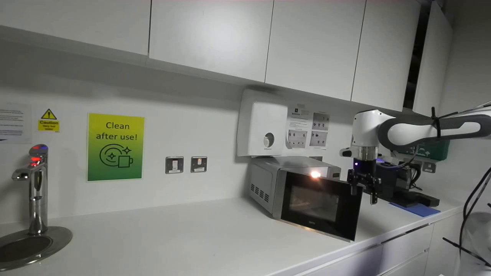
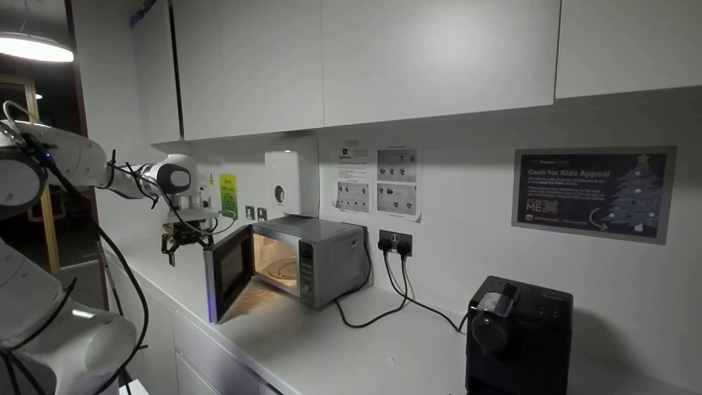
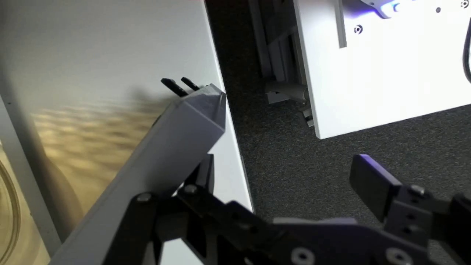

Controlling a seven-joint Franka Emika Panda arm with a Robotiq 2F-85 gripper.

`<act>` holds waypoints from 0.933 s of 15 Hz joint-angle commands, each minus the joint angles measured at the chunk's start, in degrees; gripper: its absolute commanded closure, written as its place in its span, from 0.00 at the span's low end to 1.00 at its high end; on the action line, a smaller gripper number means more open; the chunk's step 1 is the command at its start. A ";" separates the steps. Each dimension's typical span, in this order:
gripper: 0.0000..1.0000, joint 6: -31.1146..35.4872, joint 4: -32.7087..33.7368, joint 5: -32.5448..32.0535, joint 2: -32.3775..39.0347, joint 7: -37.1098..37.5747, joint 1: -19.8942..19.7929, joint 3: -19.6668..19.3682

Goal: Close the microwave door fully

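Note:
The silver-grey microwave (image 1: 262, 184) stands on the counter; it also shows in an exterior view (image 2: 340, 241), with its lit interior and glass turntable exposed. Its dark glass door (image 1: 318, 203) stands wide open in both exterior views (image 2: 231, 269). The door's grey top edge (image 3: 165, 140) runs diagonally in the wrist view. My gripper (image 1: 363, 191) points down near the upper corner of the door's free edge, on its outer side (image 2: 189, 247). The gripper (image 3: 285, 173) is open with nothing between its fingers. One finger overlaps the door edge in the wrist view; I cannot tell whether they touch.
A white dispenser box (image 1: 262, 122) hangs above the microwave. A black coffee machine (image 2: 518, 334) stands farther along the counter (image 2: 329, 356), with black cables (image 2: 378, 315) between. A tap (image 1: 37, 191) and sink are at the far end. The counter's front edge (image 3: 220, 73) lies below the door.

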 commanded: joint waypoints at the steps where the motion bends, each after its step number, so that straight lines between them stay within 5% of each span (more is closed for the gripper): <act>1: 0.00 -0.60 -2.13 -2.44 -2.81 2.54 -0.26 -0.30; 14: 0.00 -0.83 -4.37 -5.34 -3.62 7.22 -1.29 -2.45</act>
